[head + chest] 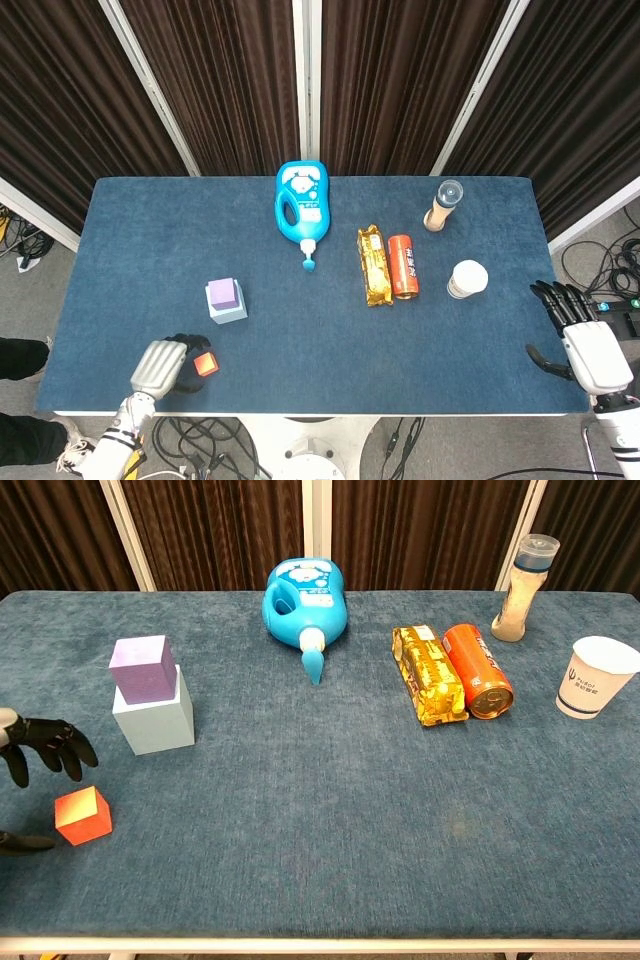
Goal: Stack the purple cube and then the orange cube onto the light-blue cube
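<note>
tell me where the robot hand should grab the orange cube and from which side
Probably pinch the orange cube across two opposite vertical faces, coming from its left, where the left robot hand is already spread around it. It sits flat and alone on the table, every side free; keeping the fingers off its underside suits setting it on the purple cube.
</note>
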Tool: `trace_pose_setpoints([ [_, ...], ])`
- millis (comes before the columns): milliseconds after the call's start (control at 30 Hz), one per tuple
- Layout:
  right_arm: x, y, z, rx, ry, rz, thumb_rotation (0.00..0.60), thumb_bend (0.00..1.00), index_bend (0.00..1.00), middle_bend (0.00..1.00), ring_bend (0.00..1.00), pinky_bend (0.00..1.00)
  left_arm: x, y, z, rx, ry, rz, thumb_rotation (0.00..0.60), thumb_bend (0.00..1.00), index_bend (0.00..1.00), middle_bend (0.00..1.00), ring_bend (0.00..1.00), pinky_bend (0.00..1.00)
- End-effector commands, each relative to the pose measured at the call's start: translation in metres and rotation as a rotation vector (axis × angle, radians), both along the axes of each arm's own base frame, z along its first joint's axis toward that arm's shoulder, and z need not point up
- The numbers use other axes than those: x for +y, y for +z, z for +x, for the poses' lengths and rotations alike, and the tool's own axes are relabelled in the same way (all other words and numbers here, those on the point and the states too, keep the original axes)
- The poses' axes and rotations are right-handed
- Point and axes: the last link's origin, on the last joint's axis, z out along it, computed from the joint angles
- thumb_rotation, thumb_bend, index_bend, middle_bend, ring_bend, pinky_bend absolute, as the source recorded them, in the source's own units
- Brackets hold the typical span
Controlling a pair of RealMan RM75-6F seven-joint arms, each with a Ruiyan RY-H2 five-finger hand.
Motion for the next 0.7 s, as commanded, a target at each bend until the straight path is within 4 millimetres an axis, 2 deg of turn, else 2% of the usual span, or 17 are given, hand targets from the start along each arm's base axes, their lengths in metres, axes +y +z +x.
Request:
trace_pose_setpoints([
  [33, 0.000, 0.000, 0.000, -0.001, 0.000, -0.001, 0.600, 0.20, 0.03, 0.07, 0.00, 0.00, -0.001, -0.006, 0.001, 0.002, 0.032, 0.012, 0.600, 0.12, 0.39, 0.50, 0.37, 0.45],
  [700, 0.000, -0.001, -0.001, 0.003, -0.004, -0.001, 0.600, 0.20, 0.03, 0.07, 0.00, 0.00, 0.004, -0.020, 0.003, -0.025, 0.110, 0.064, 0.600, 0.12, 0.39, 0.55, 0.41, 0.49],
])
